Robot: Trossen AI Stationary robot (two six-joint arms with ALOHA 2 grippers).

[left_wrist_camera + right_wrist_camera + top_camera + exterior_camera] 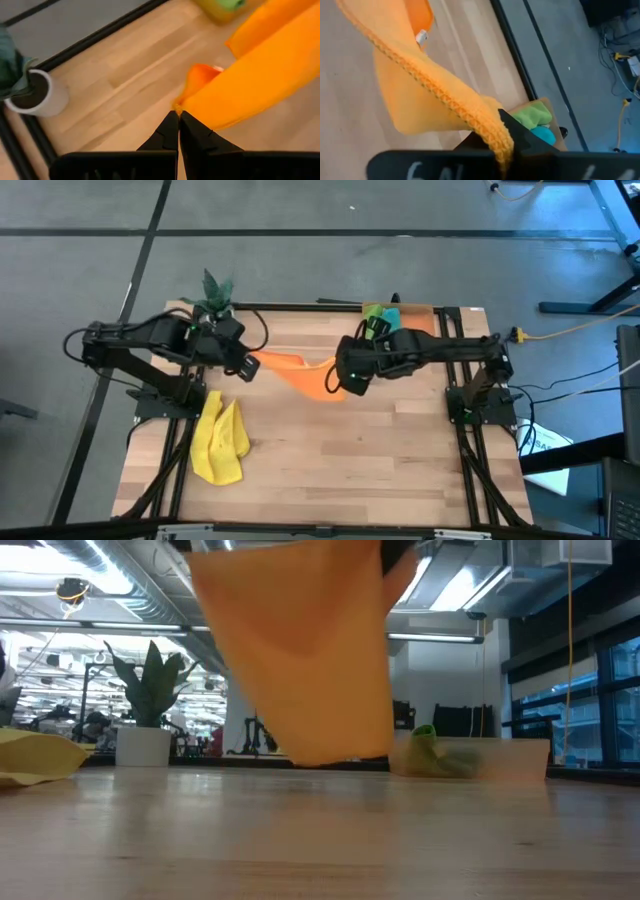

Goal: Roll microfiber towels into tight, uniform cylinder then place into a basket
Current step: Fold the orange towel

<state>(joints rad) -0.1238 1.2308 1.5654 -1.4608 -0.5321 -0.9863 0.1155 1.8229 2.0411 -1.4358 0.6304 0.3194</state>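
Observation:
The orange towel [300, 372] hangs stretched between my two grippers above the table's middle. My left gripper [247, 366] is shut on its left end, my right gripper [348, 383] on its right end. In the low view the towel [300, 650] drapes down, its lower edge [330, 762] close to the tabletop. The yellow towel [220, 442] lies crumpled on the table at the near left. The orange basket [405, 315] stands at the far right edge with the green towel [375, 313] and the teal towel [390, 317] in it. My left gripper pinches a corner of the orange towel [183, 107] between its two fingertips, slanting down from the table's left. The cloth runs away from the fingers toward the other gripper. My right gripper pinches the towel's stitched edge [492, 131] between its fingers, slanting down from the right. The cloth sags between both holds and hangs below them; whether its lower edge touches the table, I cannot tell.
A small potted plant in a white pot [212, 292] stands at the table's far left corner. A black frame [300, 307] runs along the far edge. Bare wood [340, 470] lies across the near half, right of the yellow towel.

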